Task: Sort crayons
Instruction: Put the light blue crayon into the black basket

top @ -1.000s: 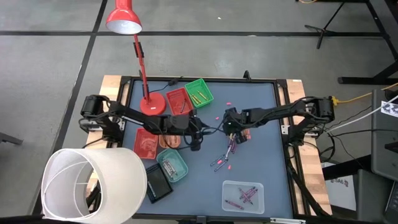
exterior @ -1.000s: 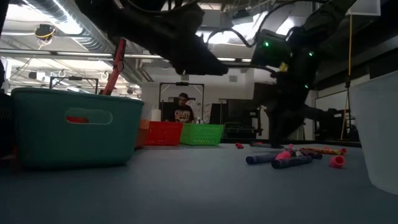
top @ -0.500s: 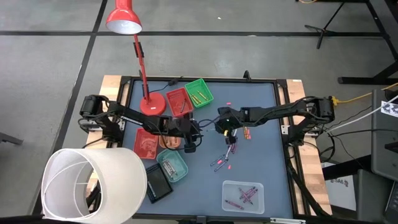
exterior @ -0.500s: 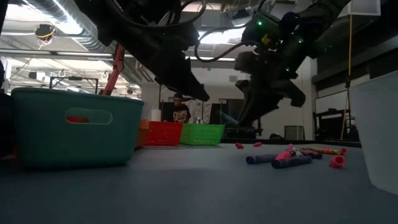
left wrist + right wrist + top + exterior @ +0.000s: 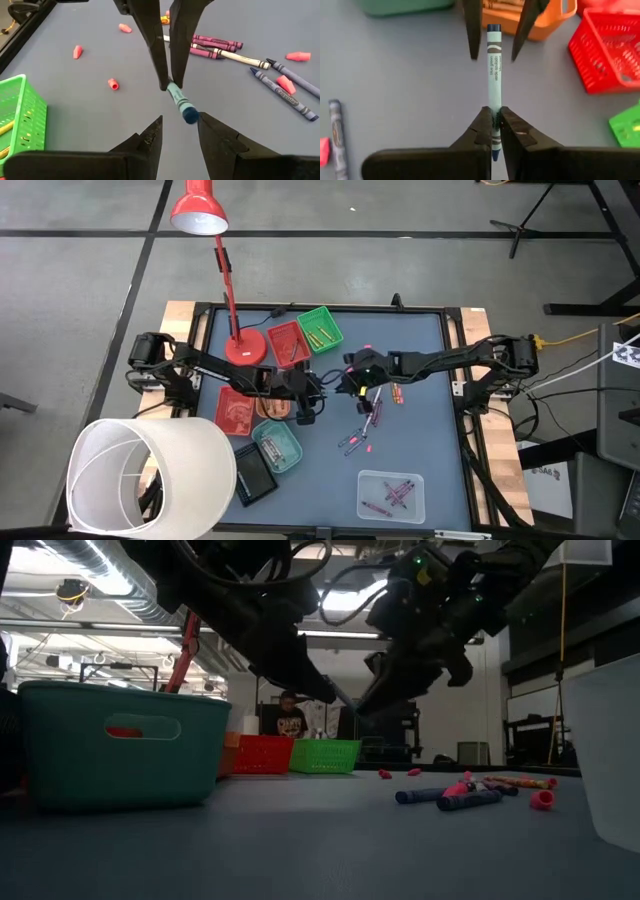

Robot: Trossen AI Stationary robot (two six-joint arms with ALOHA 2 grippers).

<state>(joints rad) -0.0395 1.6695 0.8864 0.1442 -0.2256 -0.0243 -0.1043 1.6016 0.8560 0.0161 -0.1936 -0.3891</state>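
While the right gripper (image 5: 492,131) pinches a blue-green crayon (image 5: 493,75) by 1 end, above the middle of the table (image 5: 420,340), the crayon's long axis runs straight out from the fingertips toward the left gripper (image 5: 179,131). Its free end reaches into the gap between the left gripper's 2 fingers, which stand apart on either side without touching it. In the high view the 2 grippers meet nose to nose, the left one (image 5: 316,391) coming from the table's left edge and the right one (image 5: 352,377) from its right edge. Loose crayons (image 5: 362,425) lie on the mat toward the near edge, mostly purple and pink, at mixed angles. More crayons lie in a clear tray (image 5: 391,494) at the near right. Green (image 5: 320,326) and red (image 5: 285,343) trays sit toward the far edge, with an orange tray (image 5: 545,22) under the left arm.
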